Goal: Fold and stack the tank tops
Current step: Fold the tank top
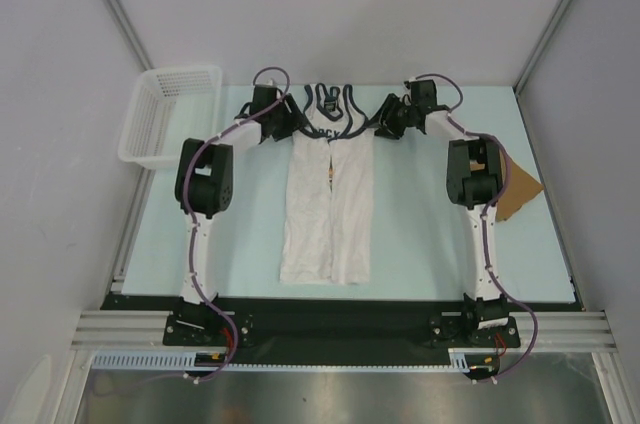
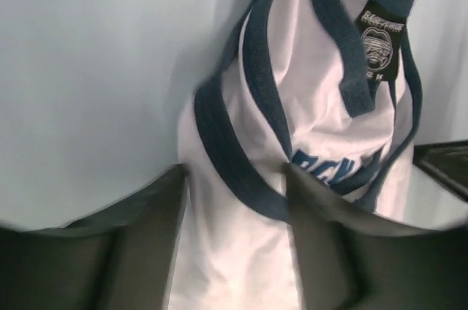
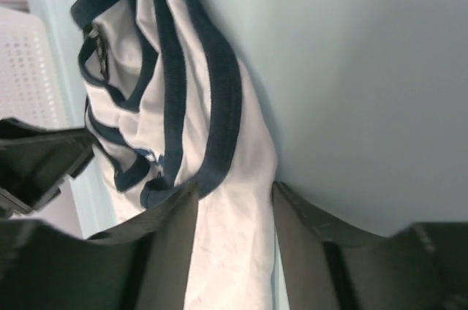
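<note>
The white tank top [image 1: 325, 204] lay lengthwise on the worktop [image 1: 420, 244], the left hand [image 2: 234, 171] and right hand [image 3: 234, 189] both spread astride its shoulders. Closing on only 1 layer might pull the fold open.

A white tank top [image 1: 325, 194] lies folded lengthwise mid-bench [image 1: 420, 244], straps toward 12 o'clock, with left fingers [image 1: 294, 125] at its 11 o'clock corner, right fingers [image 1: 385, 120] at 1 o'clock

White sleeveless cloth top with navy trim [image 1: 325, 194] lies long and narrow mid-tabletop [image 1: 420, 244], sides folded in, straps at the far end. The plain tan-brown top [image 1: 522, 194] sits flat at the right edge.
</note>
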`<state>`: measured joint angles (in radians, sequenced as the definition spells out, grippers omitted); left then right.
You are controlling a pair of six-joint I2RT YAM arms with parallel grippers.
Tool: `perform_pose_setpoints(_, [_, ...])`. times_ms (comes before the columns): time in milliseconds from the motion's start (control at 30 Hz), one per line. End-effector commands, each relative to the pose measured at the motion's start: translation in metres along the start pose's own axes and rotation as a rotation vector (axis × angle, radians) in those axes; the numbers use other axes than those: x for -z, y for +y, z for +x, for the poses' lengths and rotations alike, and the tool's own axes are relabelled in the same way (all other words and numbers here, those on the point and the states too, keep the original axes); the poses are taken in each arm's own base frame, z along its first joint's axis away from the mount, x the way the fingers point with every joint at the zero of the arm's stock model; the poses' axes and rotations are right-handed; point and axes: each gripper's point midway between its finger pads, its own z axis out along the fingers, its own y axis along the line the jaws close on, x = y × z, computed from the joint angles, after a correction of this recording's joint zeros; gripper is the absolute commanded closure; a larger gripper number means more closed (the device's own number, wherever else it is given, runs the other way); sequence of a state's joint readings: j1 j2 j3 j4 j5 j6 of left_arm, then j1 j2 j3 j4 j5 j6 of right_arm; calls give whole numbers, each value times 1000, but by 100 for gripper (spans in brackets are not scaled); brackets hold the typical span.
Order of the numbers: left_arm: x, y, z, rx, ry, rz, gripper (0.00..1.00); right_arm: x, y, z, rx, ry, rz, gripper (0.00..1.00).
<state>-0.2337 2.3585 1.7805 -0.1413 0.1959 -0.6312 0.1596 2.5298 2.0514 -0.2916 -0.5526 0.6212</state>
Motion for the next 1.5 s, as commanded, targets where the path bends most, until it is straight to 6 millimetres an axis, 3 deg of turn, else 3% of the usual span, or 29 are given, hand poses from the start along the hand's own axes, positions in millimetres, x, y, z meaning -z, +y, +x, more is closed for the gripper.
perform_pose_setpoints(0, [19,-13,-25,5,-83,18,29,7,-37,36,-44,86,113,47])
perform_pose_setpoints(33, [40,-23,-38,-21,-133,30,25,21,-17,27,-9,42,73,45])
perform_pose_setpoints(100, [57,-13,-23,-38,-132,13,19,35,-15,38,-13,34,62,45])
perform_pose_setpoints(200, [98,-3,-5,-55,-145,-17,14,61,-8,74,10,35,56,44])
perform_pose_setpoints(233, [111,-1,1,-53,-149,-14,13,67,-26,104,-8,73,95,44])
perform_pose_setpoints(267, [116,15,29,-49,-123,-27,11,85,-9,103,22,43,81,44])
perform_pose_setpoints(300, [140,6,26,-55,-160,-2,9,92,-10,115,28,46,90,44])
perform_pose_setpoints(333, [148,10,38,-50,-153,-8,8,99,-8,127,44,38,97,44])
perform_pose_setpoints(367, [153,30,75,-47,-94,-46,6,114,-12,148,40,46,115,45])
perform_pose_setpoints(400, [173,25,77,-58,-126,-36,5,121,-14,161,45,54,129,46])
perform_pose_setpoints(433, [181,29,92,-61,-112,-38,5,126,-14,178,62,67,151,47])
perform_pose_setpoints(467, [188,45,129,-70,-53,-65,5,132,-17,191,66,79,172,48])
perform_pose_setpoints(533, [209,44,144,-74,-60,-59,6,149,-17,231,84,108,184,48])
perform_pose_setpoints(567, [214,54,173,-87,1,-77,9,158,-29,257,79,142,206,48])
perform_pose_setpoints(600, [222,54,181,-88,7,-76,9,166,-24,261,95,120,202,48])
perform_pose_setpoints(667, [231,63,216,-116,94,-97,10,172,-16,291,109,156,188,48])
perform_pose_setpoints(733, [240,68,230,-119,116,-109,10,179,-19,315,105,177,210,48])
perform_pose_setpoints(767, [244,76,247,-114,154,-117,10,180,-14,333,129,209,206,48])
perform_pose_setpoints(867, [253,77,270,-70,192,-70,10,183,-21,360,134,238,260,53])
perform_pose_setpoints(967, [258,83,282,-59,202,-73,10,187,-28,380,111,263,285,57])
perform_pose_setpoints(1033, [260,88,290,-62,216,-76,9,190,-29,391,114,274,291,72])
perform_pose_setpoints(1067, [260,89,292,-64,218,-74,7,193,-34,393,100,269,322,87])
perform_pose_setpoints(1167, [262,98,297,-65,221,-94,0,201,-37,388,113,224,364,97])
perform_pose_setpoints(1267, [263,103,299,-20,210,-121,0,212,-38,380,119,184,389,94])
perform_pose_setpoints(1367, [263,106,301,39,197,-132,0,218,-33,377,129,171,380,70])
perform_pose_setpoints(1467, [265,104,304,35,198,-98,2,224,-33,383,130,181,378,54])
